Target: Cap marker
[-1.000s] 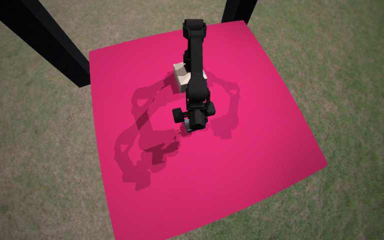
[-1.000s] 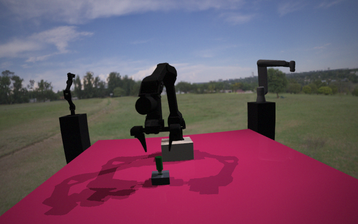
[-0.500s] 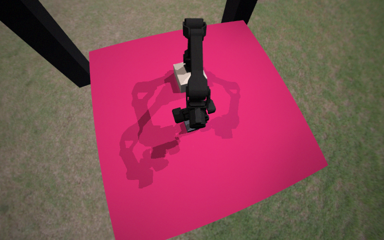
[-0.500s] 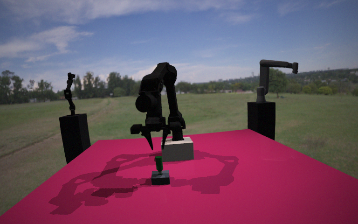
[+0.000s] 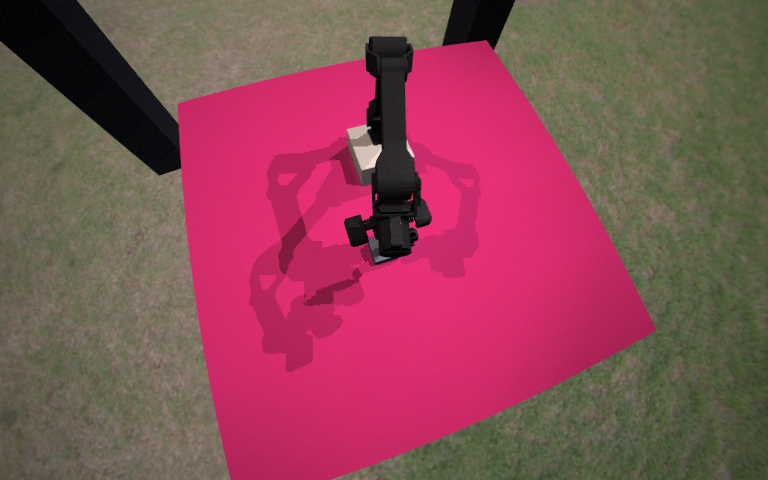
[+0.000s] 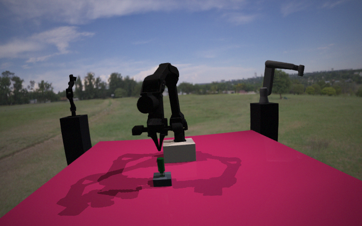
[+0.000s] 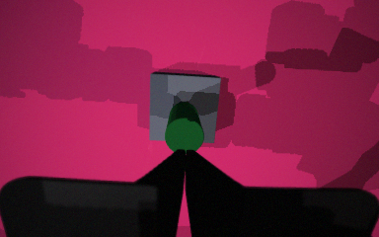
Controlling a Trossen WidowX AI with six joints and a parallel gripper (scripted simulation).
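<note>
Top view: the gripper hides most of the holder block at the centre. Exterior view: below centre, the green cap stands over the block on the worktop, beneath closed, empty fingertips. Wrist view: the cap's round end sits mid-frame.

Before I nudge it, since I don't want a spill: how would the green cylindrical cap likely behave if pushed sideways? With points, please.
The green cylindrical cap (image 6: 160, 165) (image 7: 185, 134) would probably tip rather than slide, standing tall above the grey holder block (image 6: 162, 180) (image 7: 159, 106). Its smooth, round side might let a fingertip slip off.
</note>
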